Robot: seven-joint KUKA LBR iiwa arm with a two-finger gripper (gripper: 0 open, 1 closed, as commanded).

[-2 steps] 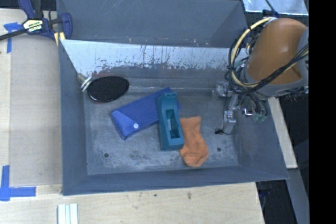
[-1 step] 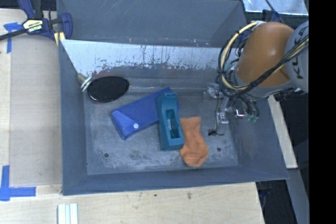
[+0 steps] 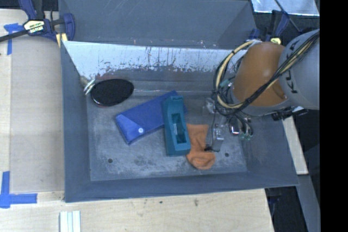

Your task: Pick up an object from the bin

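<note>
Gripper (image 3: 213, 141) sits low over the right side of the bin (image 3: 76, 133) floor, at the right edge of a soft orange lump (image 3: 200, 160). The lump lies by the floor's near edge, toward the right corner. You cannot tell whether the claw is spread or pinched.

A teal block (image 3: 175, 130) lies against the lump's left side. A blue wedge (image 3: 138, 122) is left of that, and a black oval (image 3: 111, 92) is in the far left corner.

Your likely step: setting the grasp. Next, close on the orange alone and lift clear of the teal.
</note>
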